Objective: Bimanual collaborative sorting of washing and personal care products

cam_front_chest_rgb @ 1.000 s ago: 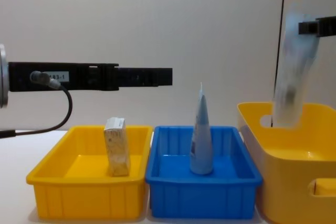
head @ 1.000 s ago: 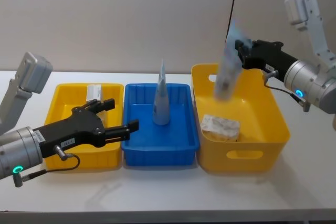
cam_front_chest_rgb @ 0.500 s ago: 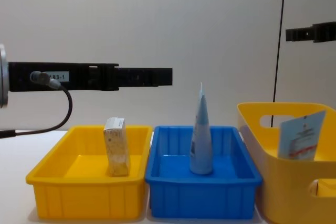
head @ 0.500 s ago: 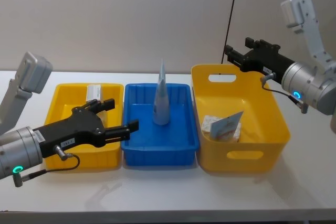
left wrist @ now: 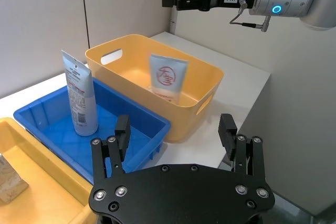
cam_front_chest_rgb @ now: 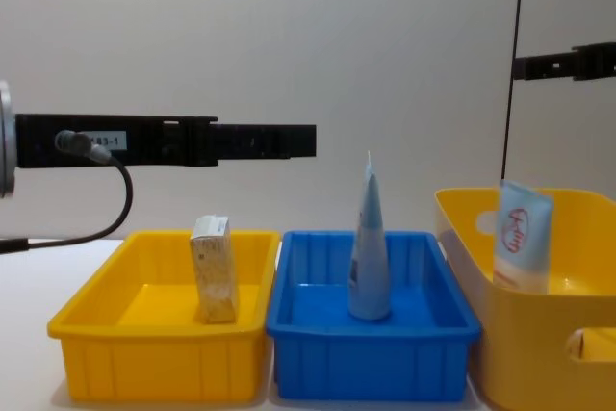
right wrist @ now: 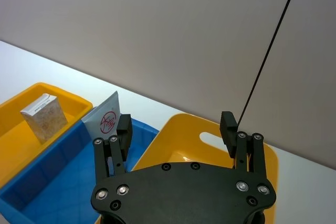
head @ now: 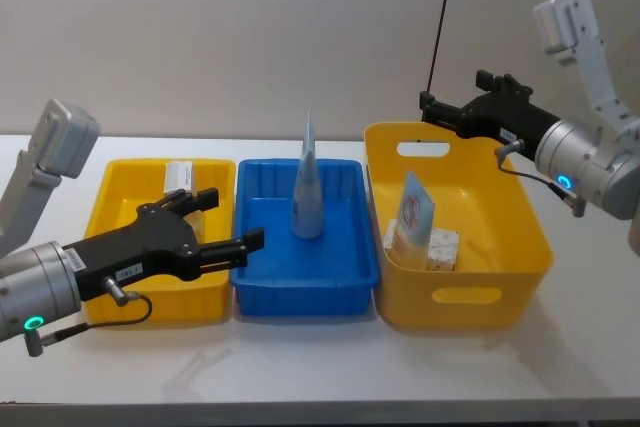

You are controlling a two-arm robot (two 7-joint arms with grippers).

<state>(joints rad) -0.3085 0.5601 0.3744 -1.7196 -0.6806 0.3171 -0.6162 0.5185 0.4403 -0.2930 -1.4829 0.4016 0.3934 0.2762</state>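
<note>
Three bins in a row on the white table point(head: 300, 367). Left yellow tray point(head: 120, 202) holds the small beige wrapped pack point(cam_front_chest_rgb: 215, 269), standing upright toward the back. Middle blue tray point(head: 345, 247) holds one pale-blue pouch point(head: 307, 187) standing upright on its base, tapering to a point at the top, roughly centred in the tray. Right yellow basket point(head: 520, 237) holds a second pale-blue pouch with red round logo point(head: 415, 209), on end and tilted, leaning over the whitish boxy pack with grey leaf print point(head: 442, 247), which lies on the basket floor near the front wall.

Left gripper point(head: 232, 220) reaches in low from the left, hovering above the seam between the left yellow tray and the blue tray, held level, fingers spread apart, nothing between them. White label on its body, text not readable.

Right gripper point(head: 428, 113) hangs high above the back rim of the yellow basket, pointing toward the robot's left, fingers apart with nothing held, well clear of the pouch below. A thin black cable point(head: 440, 17) runs up the wall behind it.

Pouch in the basket: red circle logo with red lines of print under it, not legible. Pouch in the blue tray shows small dark print in the left wrist view, not legible.
</note>
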